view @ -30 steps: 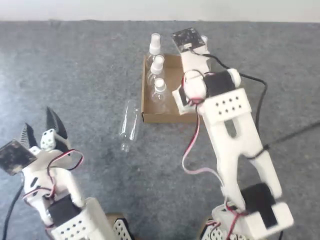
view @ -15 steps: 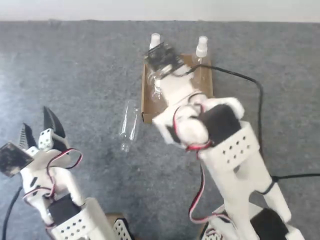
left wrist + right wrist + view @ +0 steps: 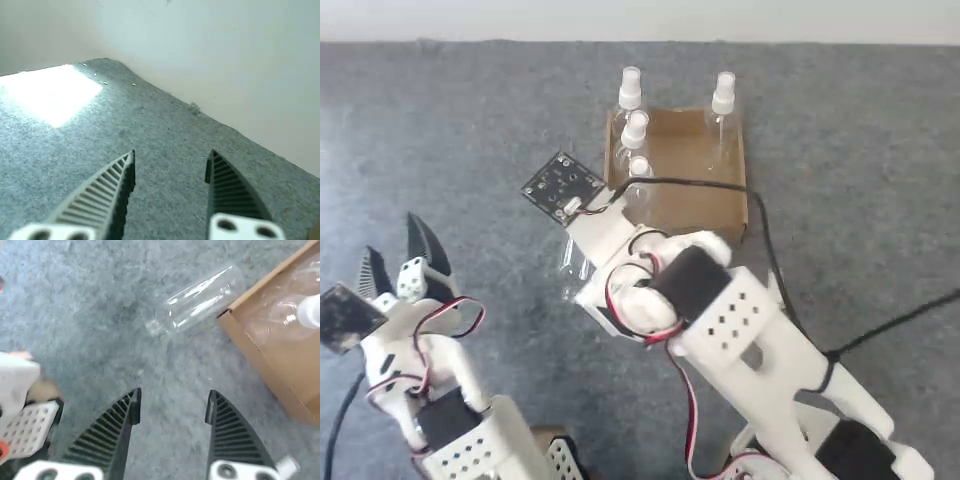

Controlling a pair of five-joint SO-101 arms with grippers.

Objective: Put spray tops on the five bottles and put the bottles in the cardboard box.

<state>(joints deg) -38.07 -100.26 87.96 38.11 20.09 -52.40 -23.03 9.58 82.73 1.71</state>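
Clear capless plastic bottle (image 3: pixel 197 295) lies on its side on grey carpet (image 3: pixel 100 330), well right of my left gripper (image 3: pixel 171 155), jaws spread, nothing in them. My right gripper (image 3: pixel 175 392), also gaping, hovers just short of it, brown cardboard box (image 3: pixel 280 355) right beside.

You're looking at a robotics test bench, lab or maker room, can't tell which; grey felt-like mat (image 3: pixel 450 130) covers the surface; plain pale wall (image 3: pixel 225 50) runs along its far edge; left arm (image 3: pixel 420 380) and right arm (image 3: pixel 750 340) are white printed parts with a loose black cable (image 3: pixel 700 183) and a bare camera board (image 3: pixel 563 187); sunlight patch (image 3: pixel 50 92) on the mat.
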